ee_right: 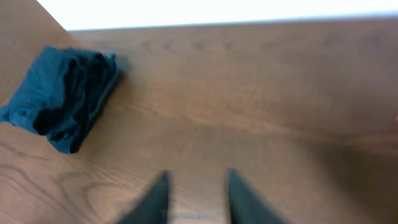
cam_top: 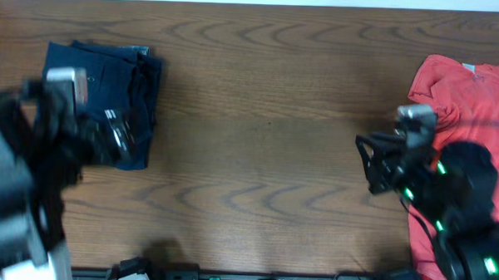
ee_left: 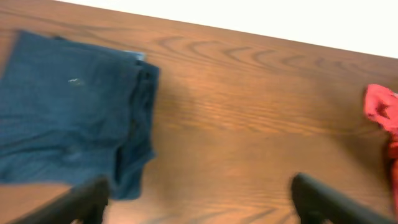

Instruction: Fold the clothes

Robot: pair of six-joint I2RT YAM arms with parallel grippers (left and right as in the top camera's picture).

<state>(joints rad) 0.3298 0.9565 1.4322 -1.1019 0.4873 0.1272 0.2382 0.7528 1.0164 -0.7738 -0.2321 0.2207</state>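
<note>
Navy shorts (cam_top: 110, 85) are folded into a chunky bundle in the upper left of the overhead frame, flat on the bench (cam_top: 259, 90). The long axis runs top to bottom of that frame, so the bundle is taller than it is wide. The right side is lumpier, with stacked folds and a darker crease running along the length. There's a tiny pale bit at the top right corner, but it's too small to say what it is, and I honestly can't tell which end is the waistband. The top edge sits near the bench's far edge with a strip of wood between. The lower left part is hidden under the left arm, which is pretty blurred.

The left tool (ee_left: 199, 186) has its jaws spread wide with nothing between them. In its wrist view it hangs over bare wood just right of the shorts' lower corner, and one finger sits at the hem.

The right tool (ee_right: 196, 180) is well apart from the shorts, right of centre in the overhead. Its jaws are parted a moderate amount with only wood grain showing in the gap, so it's not holding anything.

A red shirt (cam_top: 476, 90) is spread along the right edge and runs out of frame, partly under the right arm. Between it and the shorts there's a broad stretch of plain wood.
</note>
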